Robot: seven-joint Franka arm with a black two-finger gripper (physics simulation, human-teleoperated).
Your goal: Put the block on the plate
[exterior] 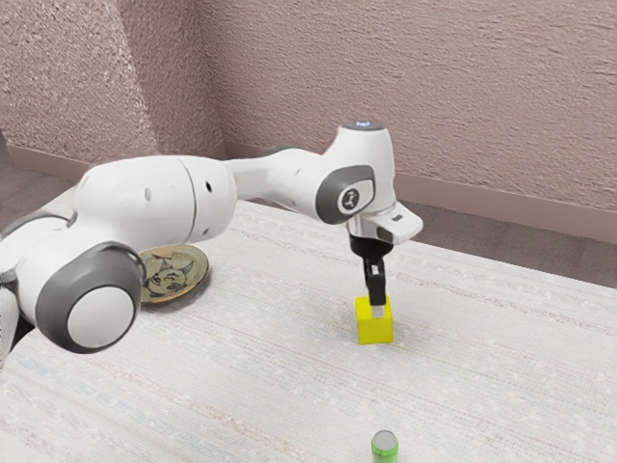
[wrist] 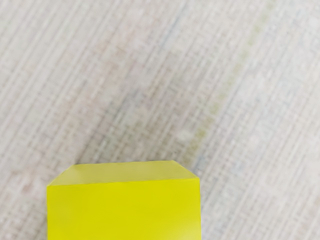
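Block [exterior: 374, 328] sits right at the claw's [exterior: 377, 309] lower end.

The block [exterior: 374, 323] under my black gripper [exterior: 377, 289] is plain bright yellow, a paler, duller yellow on one face in the wrist view. My arm [exterior: 159, 198] is white with dark grey patches. The plate [exterior: 183, 275] is tan and greenish, with a dark line drawing. The tabletop [exterior: 280, 376] is off-white, streaked with faint tan and grey. The small can [exterior: 385, 446] is green with a grey top; the walls [exterior: 424, 87] are pinkish brown.
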